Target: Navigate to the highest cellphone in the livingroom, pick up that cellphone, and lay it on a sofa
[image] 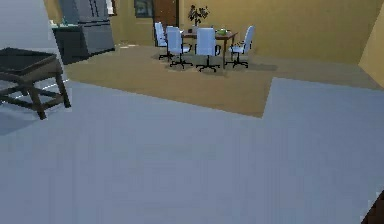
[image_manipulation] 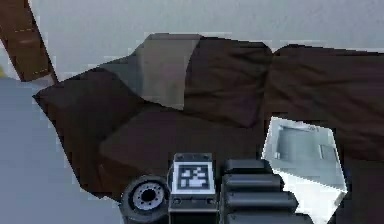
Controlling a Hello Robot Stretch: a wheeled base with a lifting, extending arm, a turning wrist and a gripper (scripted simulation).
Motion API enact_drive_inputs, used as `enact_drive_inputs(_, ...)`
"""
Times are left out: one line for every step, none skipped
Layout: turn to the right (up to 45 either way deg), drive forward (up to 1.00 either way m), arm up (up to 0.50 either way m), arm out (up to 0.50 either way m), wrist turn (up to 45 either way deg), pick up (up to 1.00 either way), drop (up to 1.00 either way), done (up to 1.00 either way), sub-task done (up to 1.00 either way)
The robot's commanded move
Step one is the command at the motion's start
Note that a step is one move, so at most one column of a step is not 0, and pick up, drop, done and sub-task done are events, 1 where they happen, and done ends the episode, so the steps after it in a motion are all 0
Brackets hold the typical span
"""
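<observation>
**Position.** The sofa (image_manipulation: 150, 140) lies directly out from the arm (image_manipulation: 250, 190), on the side toward which the arm reaches. The dark seat begins just beyond the end effector (image_manipulation: 148, 196). The end effector sits low at the arm side view's bottom edge, left of the white marker (image_manipulation: 195, 178).

**End effector state.** The fingers cannot be made out against the dark seat. Whether they are apart, together or around an object cannot be told, nor whether anything is held.

**Cellphone.** Its location cannot be told from these views.

**Governing relation.** The sofa's long axis runs across the arm side view, square to the reach direction. The backrest, draped with a grey throw (image_manipulation: 165, 70), stands farther out. A straight extension should carry the end effector over the seat, left of centre.

**Clearance.** A white boxy object (image_manipulation: 305, 160) sits just right of the arm, near the seat's front edge. Any lay-down point is best kept to its left.

**Base.** Ahead lies grey floor (image: 180, 160), with a dining set (image: 205, 42) well apart. A turn to the right still looks necessary.
</observation>
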Motion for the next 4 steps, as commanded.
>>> enact_drive_inputs(36.0,0.00,0.00,0.00,0.0,0.00,0.00,0.00,0.00)
enact_drive_inputs(0.0,0.00,0.00,0.48,0.0,0.00,0.00,0.00,0.00)
enact_drive_inputs(0.0,0.00,0.00,0.00,45.0,0.00,0.00,0.00,0.00)
enact_drive_inputs(0.0,0.00,0.00,0.00,18.0,0.00,0.00,0.00,0.00)
